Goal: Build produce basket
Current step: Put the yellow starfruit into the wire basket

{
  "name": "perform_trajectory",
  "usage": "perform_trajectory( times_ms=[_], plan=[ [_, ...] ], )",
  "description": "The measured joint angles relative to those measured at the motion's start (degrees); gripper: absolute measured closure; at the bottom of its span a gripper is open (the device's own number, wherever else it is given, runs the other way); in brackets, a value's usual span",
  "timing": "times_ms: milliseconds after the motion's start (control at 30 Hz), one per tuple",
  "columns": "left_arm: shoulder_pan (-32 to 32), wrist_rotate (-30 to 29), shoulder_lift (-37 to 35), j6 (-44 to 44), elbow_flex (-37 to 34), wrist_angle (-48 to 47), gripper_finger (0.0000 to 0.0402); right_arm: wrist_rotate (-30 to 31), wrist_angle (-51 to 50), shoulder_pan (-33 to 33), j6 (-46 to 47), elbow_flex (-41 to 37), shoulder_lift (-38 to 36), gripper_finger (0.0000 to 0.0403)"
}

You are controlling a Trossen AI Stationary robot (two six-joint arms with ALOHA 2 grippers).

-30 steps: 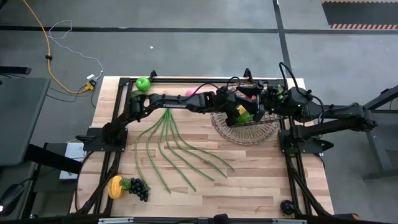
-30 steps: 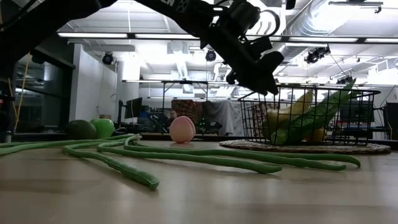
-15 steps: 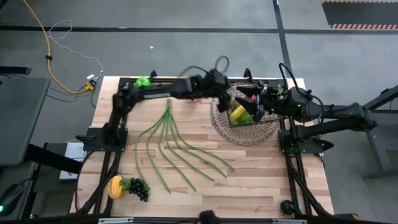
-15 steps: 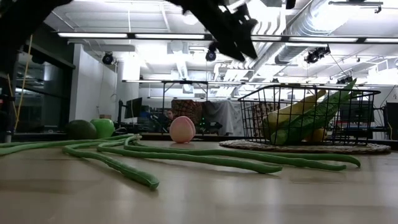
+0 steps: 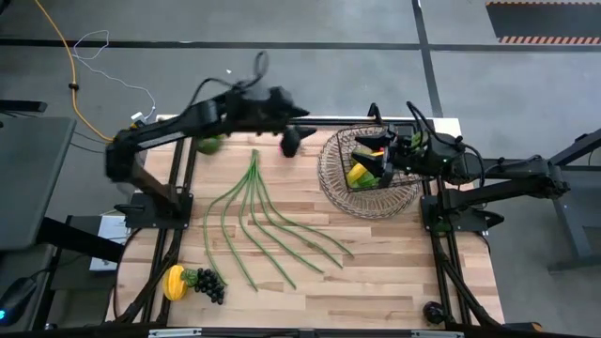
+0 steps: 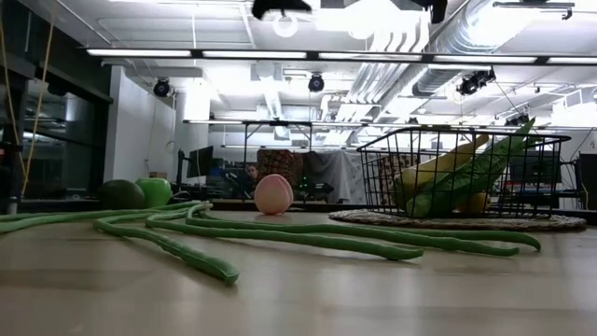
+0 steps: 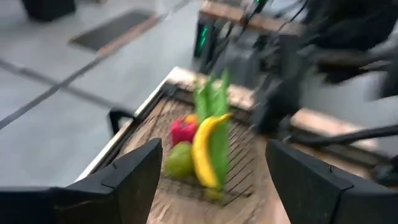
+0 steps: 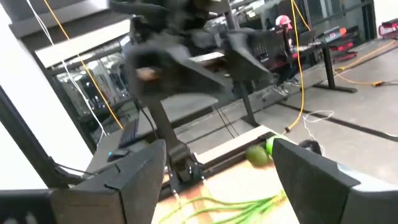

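Nearest the bench's front edge, at its left corner, we see the lemon [image 5: 174, 282] touching the grapes [image 5: 208, 284]. Behind them the beans [image 5: 252, 221] fan out. Their long axes run front to back, bunched at the back and splayed toward the front and right.

High up, behind and to the right of that bunched end, hangs the left tool [image 5: 291, 143], its fingers spread with nothing between them. The basket [image 5: 331, 183] sits to its right, holding a banana, pepper and greens. The right tool [image 5: 387, 158] sits at the basket's right side, also spread and empty.

Farthest back lie the peach [image 6: 273, 194], apple [image 6: 156, 191] and avocado [image 6: 121, 194]. All loose produce lies left of the basket, so we judge the left arm nearer, and a bean grip should cross the stems.
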Motion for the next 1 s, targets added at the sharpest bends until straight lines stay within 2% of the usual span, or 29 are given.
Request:
perform_trajectory(
  times_ms=[300, 400, 500, 633, 800, 900, 1000],
  plan=[
    [-10.51, -0.35, -24.87, -3.35, -34.52, 29.54, 0.0126, -0.09, -0.76, 0.0, -1.08, -0.02, 0.0, 0.0119],
    [-14.49, -3.96, -31.14, -6.58, -42.78, 33.92, 0.0126, -0.11, -0.76, 0.0, -1.33, -0.02, 0.0, 0.0119],
    [-17.55, -10.03, -35.63, -8.79, -47.94, 35.3, 0.0126, -0.11, -0.76, 0.0, -1.49, -0.02, 0.0, 0.0119],
    [-19.69, -16.41, -39.17, -8.84, -50.28, 35.35, 0.0126, -0.09, -0.76, 0.0, -1.46, -0.02, 0.0, 0.0119],
    [-19.96, -17.28, -40.34, -9.39, -49.24, 33.09, 0.0126, -0.11, -0.74, 0.0, -1.06, -0.02, 0.0, 0.0119],
    [-19.94, -17.25, -39.64, -11.76, -45.31, 22.7, 0.0126, -0.11, -0.74, 0.0, -1.06, -0.02, 0.0, 0.0119],
    [-19.94, -16.43, -36.18, -16.01, -39.73, 7.27, 0.0126, -0.1, -0.74, 0.0, -1.06, -0.02, 0.0, 0.0119]
  ],
)
